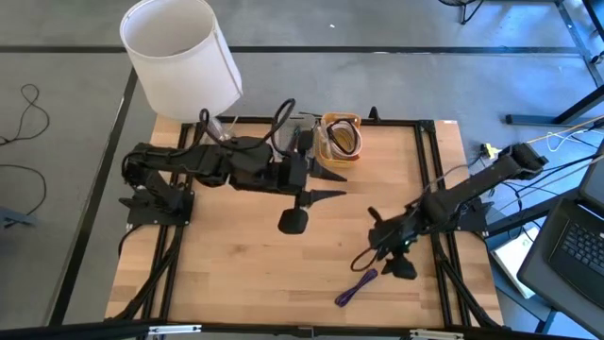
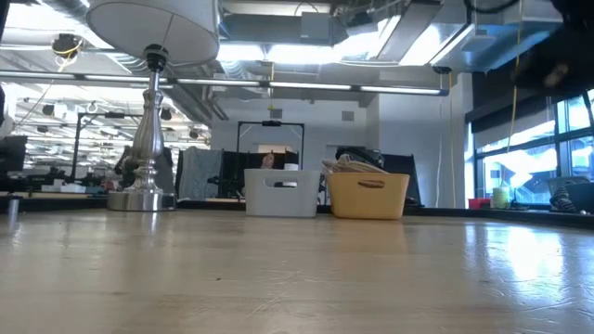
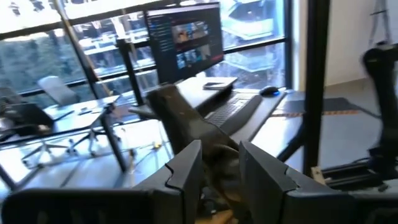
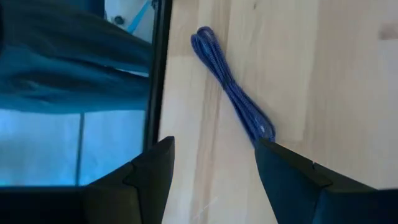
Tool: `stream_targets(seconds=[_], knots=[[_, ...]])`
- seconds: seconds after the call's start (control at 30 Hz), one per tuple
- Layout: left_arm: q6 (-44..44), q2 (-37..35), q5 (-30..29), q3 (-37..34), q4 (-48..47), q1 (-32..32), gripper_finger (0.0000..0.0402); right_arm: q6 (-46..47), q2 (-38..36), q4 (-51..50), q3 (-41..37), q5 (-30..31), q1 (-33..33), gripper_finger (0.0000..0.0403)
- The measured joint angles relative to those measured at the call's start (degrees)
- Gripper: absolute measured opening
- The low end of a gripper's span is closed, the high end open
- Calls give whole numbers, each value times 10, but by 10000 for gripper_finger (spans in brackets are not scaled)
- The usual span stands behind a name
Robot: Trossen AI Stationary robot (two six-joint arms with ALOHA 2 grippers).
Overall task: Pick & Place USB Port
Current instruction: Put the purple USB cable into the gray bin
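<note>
A purple USB cable (image 1: 357, 286), bundled into a long narrow coil, lies flat on the wooden table near its near edge. In the right wrist view the cable (image 4: 233, 93) lies just ahead of my open right gripper (image 4: 214, 165), which touches nothing. In the high view the right gripper (image 1: 379, 258) hovers just to the far right of the cable. My left gripper (image 1: 334, 185) is open and empty over the table's far middle, beside the yellow basket (image 1: 342, 137). Its wrist view (image 3: 221, 171) looks level into the room.
A white bin (image 2: 281, 193) and the yellow basket (image 2: 368, 195) stand side by side at the table's far edge. A lamp with a white shade (image 1: 179, 47) stands at the far left corner. A black frame (image 1: 436, 179) borders the table, and bare wood lies in the middle.
</note>
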Motion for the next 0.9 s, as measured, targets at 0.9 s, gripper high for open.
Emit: stream_targets(seconds=[0.9], knots=[[5,0,-85,0,-35,17,98,-93,291,100,21,1,5,85]])
